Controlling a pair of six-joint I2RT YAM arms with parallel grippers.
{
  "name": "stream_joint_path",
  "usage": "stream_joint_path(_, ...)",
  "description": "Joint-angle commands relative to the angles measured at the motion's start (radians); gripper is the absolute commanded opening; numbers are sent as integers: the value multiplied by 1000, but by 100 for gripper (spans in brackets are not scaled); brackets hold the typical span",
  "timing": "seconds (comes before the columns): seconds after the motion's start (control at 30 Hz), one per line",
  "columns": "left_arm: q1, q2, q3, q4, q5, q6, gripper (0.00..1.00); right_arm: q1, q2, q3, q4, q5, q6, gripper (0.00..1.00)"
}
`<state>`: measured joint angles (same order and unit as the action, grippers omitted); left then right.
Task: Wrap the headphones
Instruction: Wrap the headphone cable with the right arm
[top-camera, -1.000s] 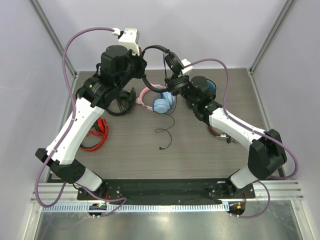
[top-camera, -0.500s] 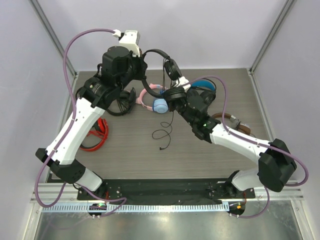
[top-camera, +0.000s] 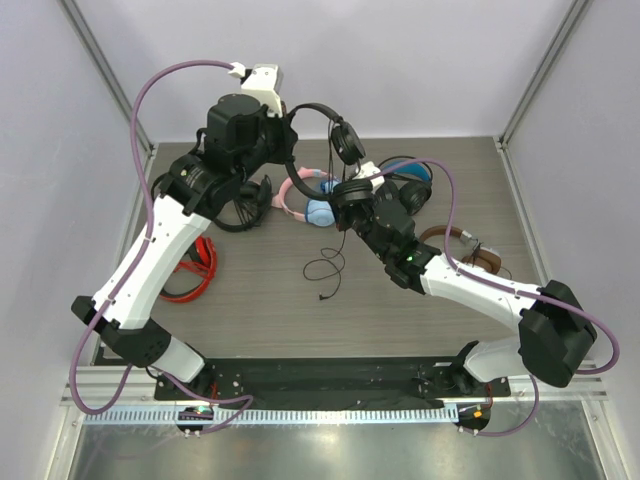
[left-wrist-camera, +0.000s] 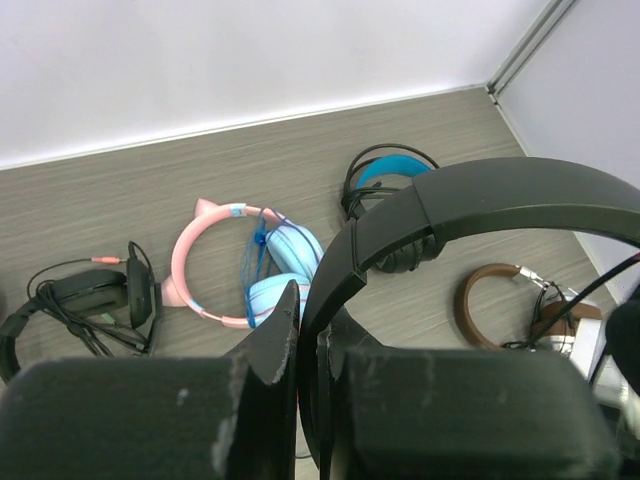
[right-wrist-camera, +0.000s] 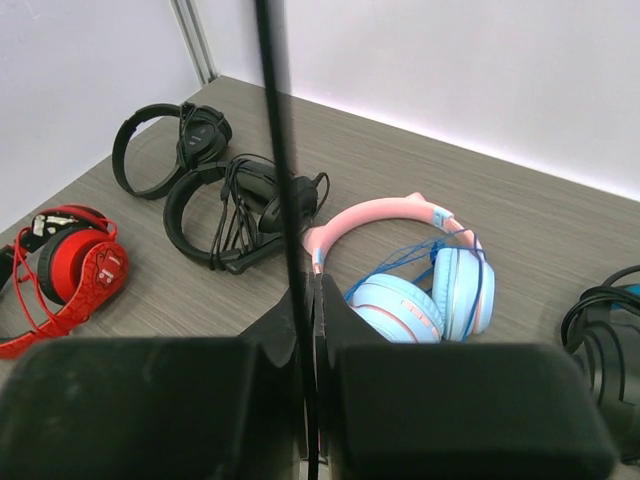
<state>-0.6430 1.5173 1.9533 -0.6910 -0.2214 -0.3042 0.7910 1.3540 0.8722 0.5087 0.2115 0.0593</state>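
The slim black headphones (top-camera: 318, 108) hang in the air over the back of the table. My left gripper (top-camera: 283, 125) is shut on their thin headband (left-wrist-camera: 480, 195), which sits pinched between the jaws of the left gripper (left-wrist-camera: 305, 310). One round earcup (top-camera: 348, 140) dangles at the right. The thin black cable (right-wrist-camera: 275, 120) drops from it through my right gripper (top-camera: 350, 195), which is shut on it. In the right wrist view the cable runs straight down into the right gripper (right-wrist-camera: 315, 290). Below, the cable's loose end (top-camera: 325, 265) curls on the table.
Pink-and-blue headphones (top-camera: 310, 200) lie just under both grippers. A bulky black pair with blue lining (top-camera: 405, 180) and a brown pair (top-camera: 460, 250) lie to the right. Red headphones (top-camera: 195, 270) and black headsets (top-camera: 240, 205) lie to the left. Walls close in the back and sides.
My right gripper has come down and forward along the cable, away from the earcup, and its arm has swung out to the right. The left gripper still holds the headband, at about the same height.
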Motion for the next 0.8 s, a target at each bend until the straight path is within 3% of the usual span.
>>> stream_joint_path(0.0, 14, -55, 24, 160, -32, -50, 0, 10, -7, 11, 33, 11, 23, 8)
stream_joint_path(0.17, 13, -57, 24, 162, -29, -49, 0, 11, 3, 27, 36, 16, 27, 13)
stream_joint_path(0.23, 13, -58, 27, 163, -29, -49, 0, 11, 5, 33, 34, 16, 25, 1)
stream_joint_path(0.33, 13, -59, 27, 163, -33, -50, 0, 11, 7, 36, 33, 12, 22, 1)
stream_joint_path(0.57, 13, -59, 29, 171, -35, -56, 0, 11, 7, 27, 22, 2, 37, 21)
stream_joint_path(0.77, 14, -59, 22, 182, -45, -65, 0, 11, 4, 2, 25, 0, 54, 3)
